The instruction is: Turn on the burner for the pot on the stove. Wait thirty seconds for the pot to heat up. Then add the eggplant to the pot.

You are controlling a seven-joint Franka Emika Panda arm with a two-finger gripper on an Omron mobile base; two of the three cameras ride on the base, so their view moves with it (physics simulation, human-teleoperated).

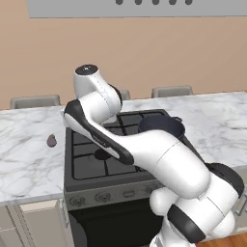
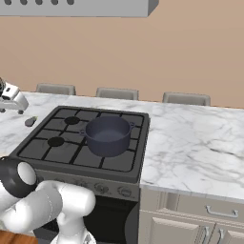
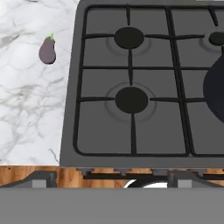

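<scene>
Hand view puts the eggplant (image 3: 47, 51) upper left, the stove (image 3: 70, 131) centre; our gripper (image 3: 111, 183) gapes wide, so we should reach low for the front knobs.

The white arm (image 1: 144, 149) rises from its base, folds at the elbow and bends downward, with the claw (image 3: 111, 179) spread wide and holding nothing.

**Layout: stove, pot, eggplant**

Stove (image 2: 47, 143) set into counter (image 2: 200, 143), counter on both sides. Pot (image 2: 107, 136) on grate, right half of stove, btwn front & back rows. Eggplant (image 3: 47, 50) on counter left of stove, near back burner (image 3: 129, 37), well apart from pot. Knobs (image 2: 101, 188) along stove front.
</scene>
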